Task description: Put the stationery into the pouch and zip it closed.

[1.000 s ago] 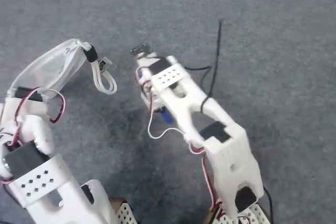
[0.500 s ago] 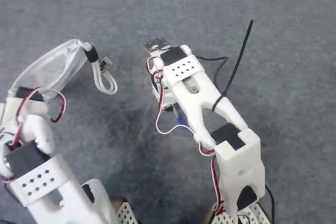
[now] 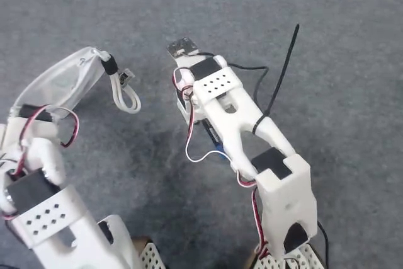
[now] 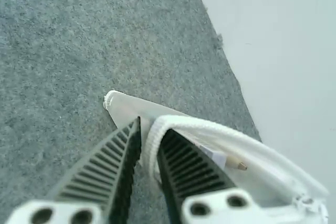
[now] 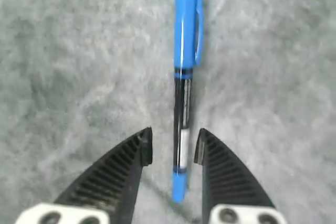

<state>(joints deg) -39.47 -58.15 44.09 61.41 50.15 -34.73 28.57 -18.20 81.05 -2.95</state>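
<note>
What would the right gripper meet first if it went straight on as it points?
The right gripper would probably meet the blue pen lying between its open fingers; depth is unclear.

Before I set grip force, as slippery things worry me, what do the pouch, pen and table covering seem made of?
Pouch: soft clear plastic film, glossy; the grey shows through it. Pen: smooth hard plastic, probably; a bright streak runs along its blue cap. Table covering: matte grey felt or carpet, going by its fuzzy grain.
</note>
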